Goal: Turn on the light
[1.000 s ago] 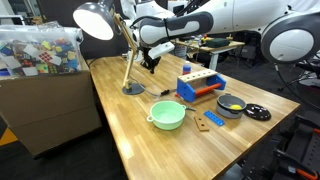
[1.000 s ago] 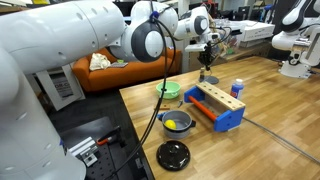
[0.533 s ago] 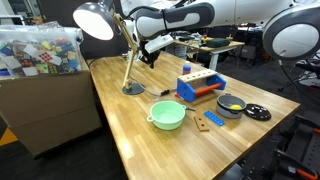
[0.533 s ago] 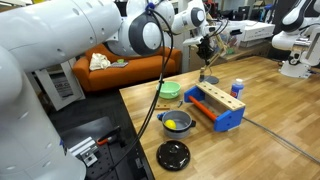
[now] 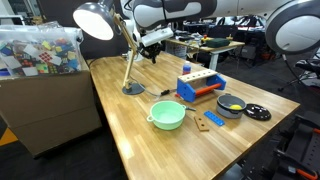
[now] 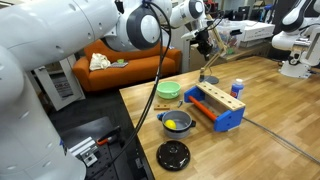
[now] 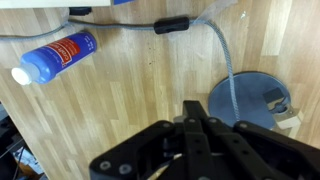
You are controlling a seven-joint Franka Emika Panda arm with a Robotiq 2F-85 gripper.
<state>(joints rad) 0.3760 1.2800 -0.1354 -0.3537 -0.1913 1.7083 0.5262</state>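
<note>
A green bowl (image 5: 167,115) is seen at the front of the wooden surface (image 5: 122,125). Farther back, the light (image 5: 95,20) is stood on its round base. Near its wooden arm, the hand (image 5: 152,52) is held in the air, fingers pressed together, nothing gripped.

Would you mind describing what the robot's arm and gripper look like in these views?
The arm is built of bulky, rounded white shells with dark grey caps and bands at the joints. A thin black cable hangs from it. The gripper is matt black, with angular linkages and narrow fingers seen up close in the wrist view. No markings are legible.
</note>
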